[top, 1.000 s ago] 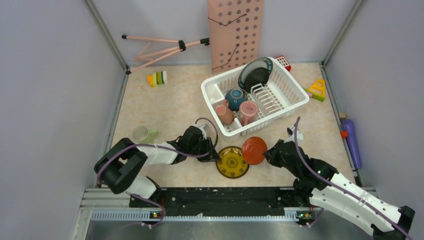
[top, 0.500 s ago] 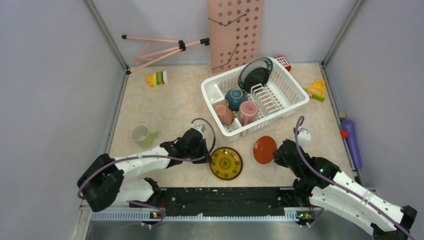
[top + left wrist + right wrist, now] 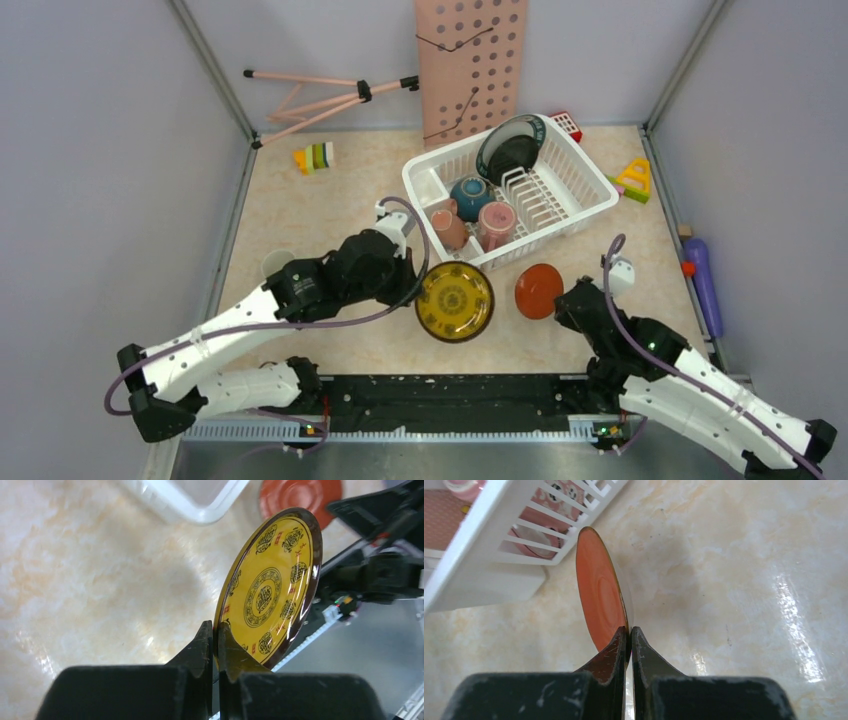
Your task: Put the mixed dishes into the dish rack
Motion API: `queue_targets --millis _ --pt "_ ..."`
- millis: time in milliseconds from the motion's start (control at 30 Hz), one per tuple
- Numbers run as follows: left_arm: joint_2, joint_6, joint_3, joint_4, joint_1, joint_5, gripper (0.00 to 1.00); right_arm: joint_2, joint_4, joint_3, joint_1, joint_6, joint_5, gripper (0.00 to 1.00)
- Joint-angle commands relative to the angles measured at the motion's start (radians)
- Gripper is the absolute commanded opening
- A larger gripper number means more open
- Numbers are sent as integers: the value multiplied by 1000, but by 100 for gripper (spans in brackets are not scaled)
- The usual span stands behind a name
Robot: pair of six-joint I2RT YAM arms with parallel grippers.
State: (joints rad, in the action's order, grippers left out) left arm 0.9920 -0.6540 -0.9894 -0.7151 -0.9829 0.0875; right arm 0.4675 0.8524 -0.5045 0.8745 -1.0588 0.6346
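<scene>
On yellow plate (image 3: 280, 560), dark medallions (image 3: 263, 598), perhaps characters, unreadable

Brown rim and dark round medallions on the yellow plate (image 3: 270, 595). Unpatterned, the red plate (image 3: 596, 600). White all over, the rack (image 3: 479, 582)

Mug (image 3: 269, 263) mostly behind left arm (image 3: 305, 288)

By the dish rack's (image 3: 545, 236) near wall, your left gripper (image 3: 214, 630) clamps a yellow plate (image 3: 270, 590), your right gripper (image 3: 628, 632) a red plate (image 3: 599, 600).
</scene>
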Motion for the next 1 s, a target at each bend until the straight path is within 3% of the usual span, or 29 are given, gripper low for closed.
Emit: queue_targets --millis 0,333,633,967 --pt "61 45 -230 -73 -31 78 0 -77 -98 17 1 -20 -11 0" --pt "495 343 -779 -44 -15 515 0 -90 -136 52 1 -13 -21 0" --pt "936 612 -1262 58 18 627 0 -39 -185 83 1 -35 -67 0" --pt "1150 1038 -1278 541 33 719 0 -6 -224 104 -2 -17 -81 0"
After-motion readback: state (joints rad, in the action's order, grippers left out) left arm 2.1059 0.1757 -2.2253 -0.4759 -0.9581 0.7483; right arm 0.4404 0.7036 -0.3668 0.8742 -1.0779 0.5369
